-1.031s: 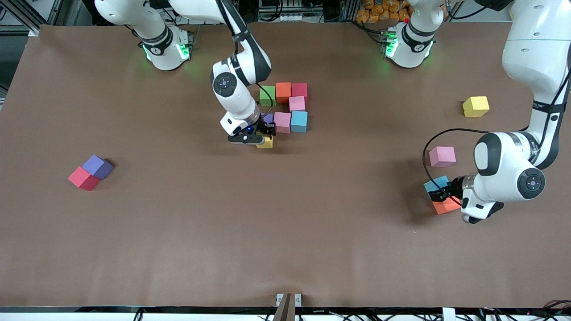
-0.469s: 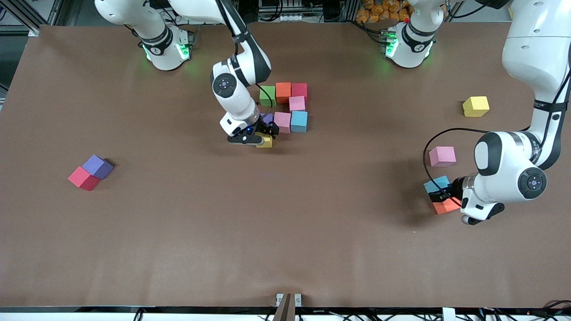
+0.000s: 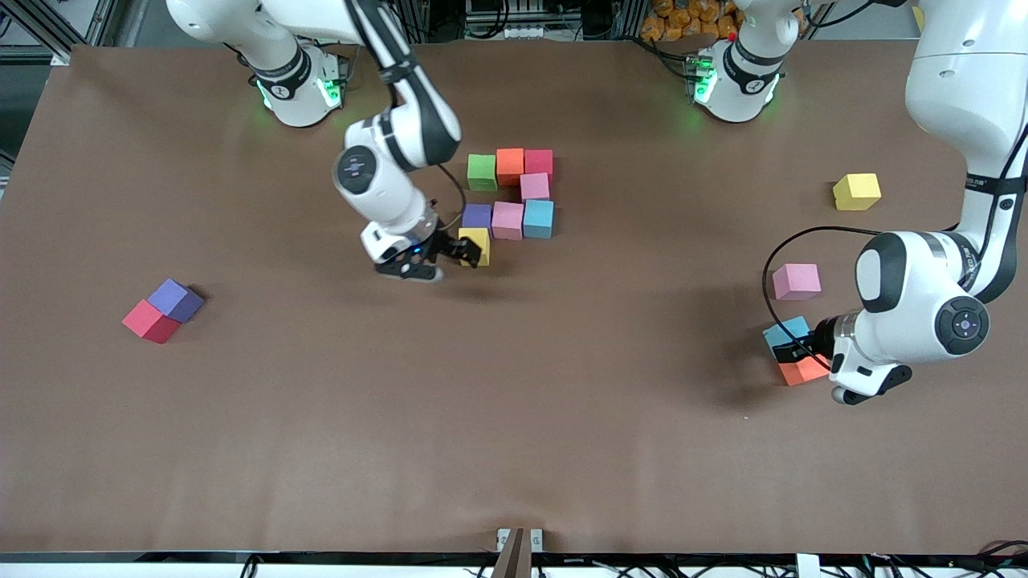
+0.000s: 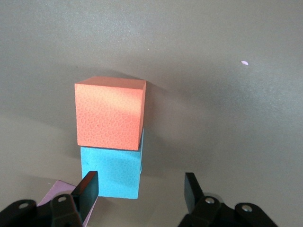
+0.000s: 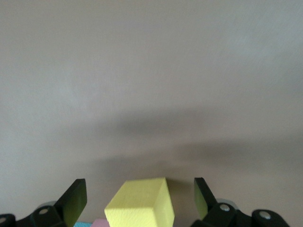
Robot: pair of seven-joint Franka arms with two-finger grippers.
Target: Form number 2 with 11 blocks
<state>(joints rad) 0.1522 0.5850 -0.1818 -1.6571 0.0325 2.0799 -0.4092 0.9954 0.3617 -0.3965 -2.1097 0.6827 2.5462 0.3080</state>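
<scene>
Several blocks lie grouped mid-table: green (image 3: 482, 172), orange (image 3: 510, 166), red (image 3: 539, 163), pink (image 3: 534, 186), light blue (image 3: 538, 218), pink (image 3: 507, 220), purple (image 3: 477, 215) and yellow (image 3: 475, 243). My right gripper (image 3: 464, 250) is open beside the yellow block (image 5: 142, 203), which sits free between the spread fingers (image 5: 75, 196). My left gripper (image 3: 803, 351) is open and raised above a light blue block (image 3: 785, 331) and an orange block (image 3: 803, 371). In the left wrist view the orange block (image 4: 111, 113) touches the light blue one (image 4: 111, 172), just ahead of the gripper (image 4: 139, 189).
Loose blocks: a yellow one (image 3: 856, 191) and a pink one (image 3: 796, 281) toward the left arm's end, a purple one (image 3: 175, 299) touching a red one (image 3: 149, 321) toward the right arm's end. The table (image 3: 514, 417) is brown.
My right gripper has let go of the yellow block below the purple one and drawn back toward the right arm's end. The left arm has hardly moved.
</scene>
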